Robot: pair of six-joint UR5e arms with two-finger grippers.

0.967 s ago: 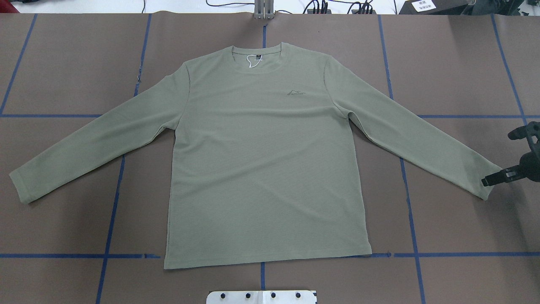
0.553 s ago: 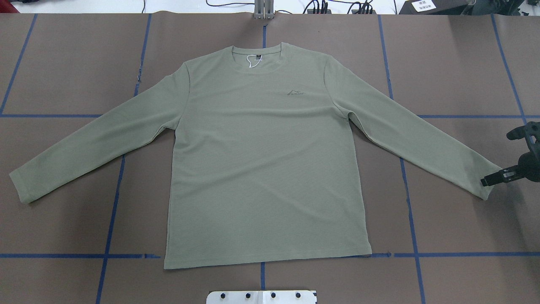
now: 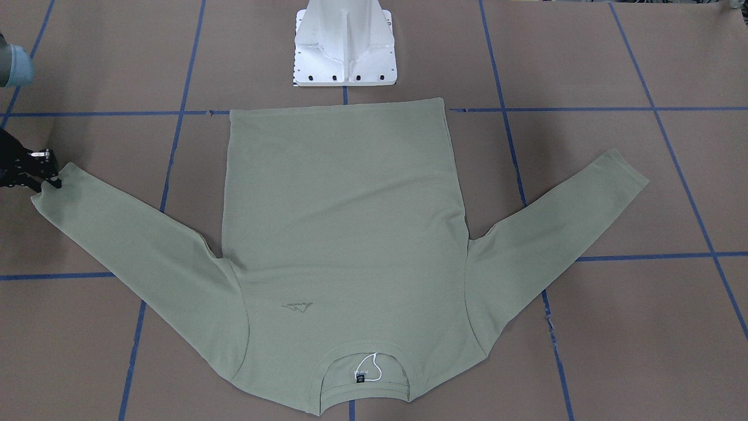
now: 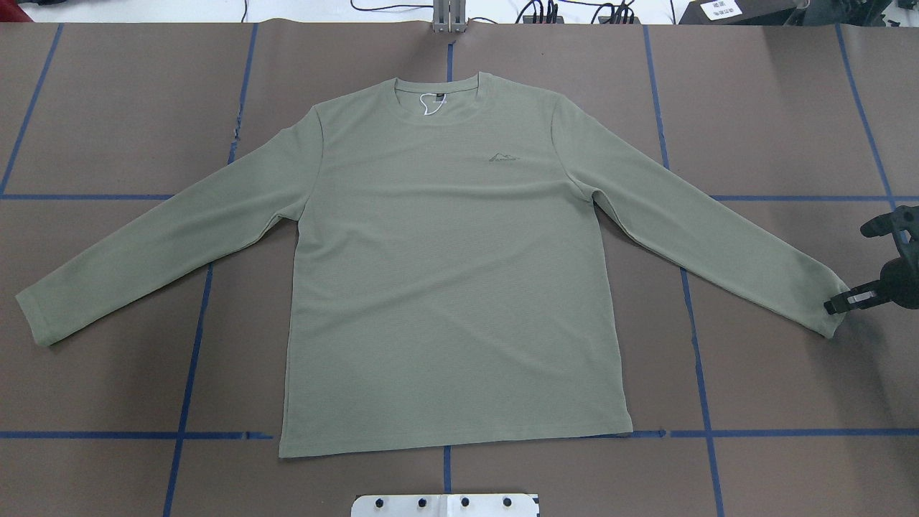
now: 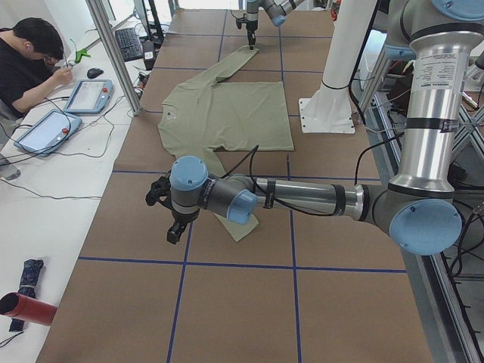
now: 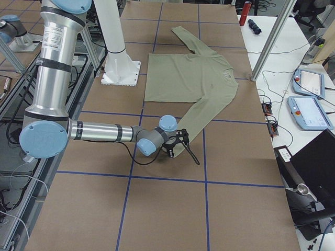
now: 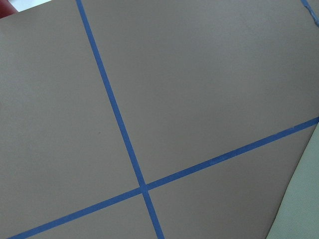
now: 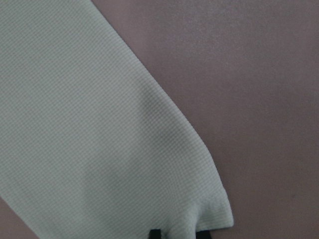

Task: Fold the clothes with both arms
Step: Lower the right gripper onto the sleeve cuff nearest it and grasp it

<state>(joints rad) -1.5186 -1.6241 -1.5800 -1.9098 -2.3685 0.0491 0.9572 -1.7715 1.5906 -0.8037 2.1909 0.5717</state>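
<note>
Lying flat and face up on a brown surface [image 4: 108, 108] marked with blue tape lines [image 4: 188, 345] is a sage-green long-sleeved shirt [image 4: 445, 287]. In the overhead view its collar [image 4: 438, 92] is pointing to 12 o'clock and its hem [image 4: 459, 439] to 6 o'clock. One sleeve is stretching out toward 8 o'clock and the other toward 4 o'clock. A small mountain logo [image 4: 504, 157] is showing on the chest.

The right gripper [image 4: 835, 306] is reaching in from the 3 o'clock edge and is touching the cuff [image 4: 818, 316] of the 4 o'clock sleeve. In the right wrist view its two black fingertips [image 8: 155, 233] are standing apart, with the puckered edge of the cuff sitting between them, so the jaws do not appear to be clamping the cloth yet.

The left gripper [image 5: 174, 225] is showing only in the side view from the robot's left. It is hanging just beside the other cuff [image 5: 240, 227], out past the sleeve end, and I cannot tell whether its jaws are apart or together. Its wrist camera is looking mostly at bare surface and tape, with a sliver of green cloth at 4 o'clock.

A person [image 5: 30, 60] is sitting at a side desk beyond the surface.

Judging from this, the folding is only beginning. No fold is showing anywhere: both sleeves are fully spread and the body is lying open. What is probably left is closing on both cuffs, bringing the sleeves in across the body, and then folding the body itself.
</note>
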